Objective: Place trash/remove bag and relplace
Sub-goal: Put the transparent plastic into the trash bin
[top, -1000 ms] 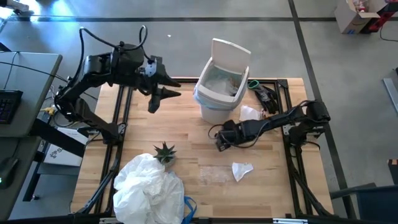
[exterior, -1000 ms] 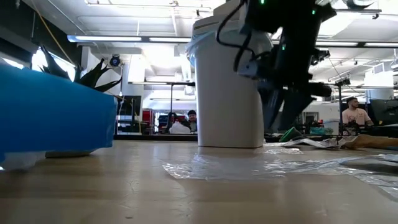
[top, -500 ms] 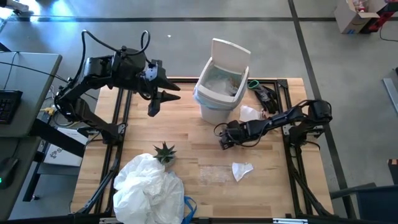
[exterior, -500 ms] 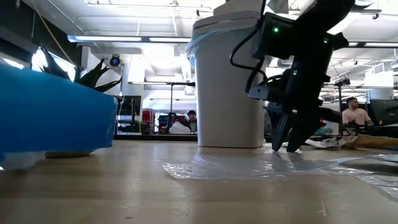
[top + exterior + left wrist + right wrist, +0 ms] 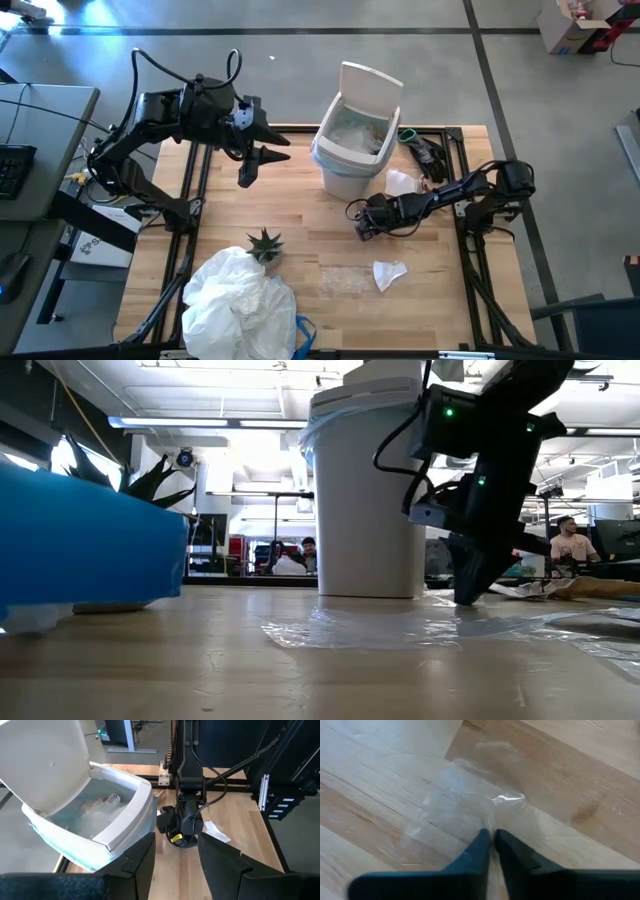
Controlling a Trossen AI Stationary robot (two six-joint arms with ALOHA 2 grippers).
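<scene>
High view, largest first: wooden table [image 5: 300, 215]; heap of white plastic sheeting [image 5: 238, 303] well away from both sets of fingers; white bin [image 5: 352, 145], lid up, lined with the light-blue bag [image 5: 322, 157], brown paper showing inside. Left gripper [image 5: 262, 159] hanging above the table beside the bin, fingers parted at a middling width, holding nothing, waiting. Right gripper [image 5: 361, 223] down at table level in front of the bin. Small green plant [image 5: 265, 243] off to the far side of those fingers. White paper scrap [image 5: 389, 272] lying near the right fingers, not touched. Right wrist view: clear plastic wrapper [image 5: 470, 805] flat on the wood directly ahead of and under the fingertips [image 5: 482, 842], which stand drawn nearly together, seemingly pinching a fold of the film at its near edge. Wrapper judged feather-light, limp, slick, clinging flat; likely to slip from a shallow pinch. Best taken at a raised crease, then lifted slowly.
</scene>
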